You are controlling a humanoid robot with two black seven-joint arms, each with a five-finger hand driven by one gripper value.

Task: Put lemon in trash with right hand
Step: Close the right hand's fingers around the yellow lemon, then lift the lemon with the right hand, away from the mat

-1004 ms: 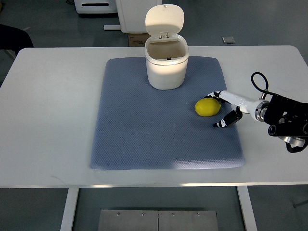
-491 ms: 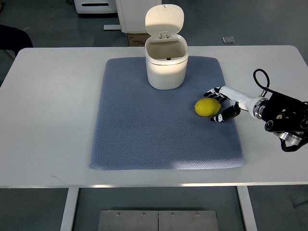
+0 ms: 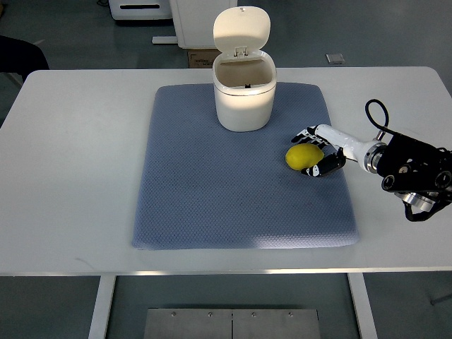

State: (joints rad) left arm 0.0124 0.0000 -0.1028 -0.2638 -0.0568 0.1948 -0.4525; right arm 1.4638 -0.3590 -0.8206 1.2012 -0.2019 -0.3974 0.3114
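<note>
A yellow lemon (image 3: pixel 300 157) lies on the right part of the blue-grey mat (image 3: pixel 226 191). My right hand (image 3: pixel 314 152) comes in from the right edge and cups the lemon's right side, with its fingers (image 3: pixel 305 134) above it and the thumb (image 3: pixel 316 170) below it. The fingers are spread around the fruit, which still rests on the mat. A white trash bin (image 3: pixel 244 106) stands at the mat's far edge with its lid (image 3: pixel 241 28) flipped up, about a hand's length up and left of the lemon. The left arm does not show.
The mat lies on a white table (image 3: pixel 78 162). A black cable loop (image 3: pixel 378 116) rises from the right forearm. Beyond the far table edge there is a cardboard box (image 3: pixel 201 56) and white furniture on the floor.
My right hand has slid left and slightly up, from beside the lemon to around its right side, and its fingers have drawn closer together. The lemon has not moved.
</note>
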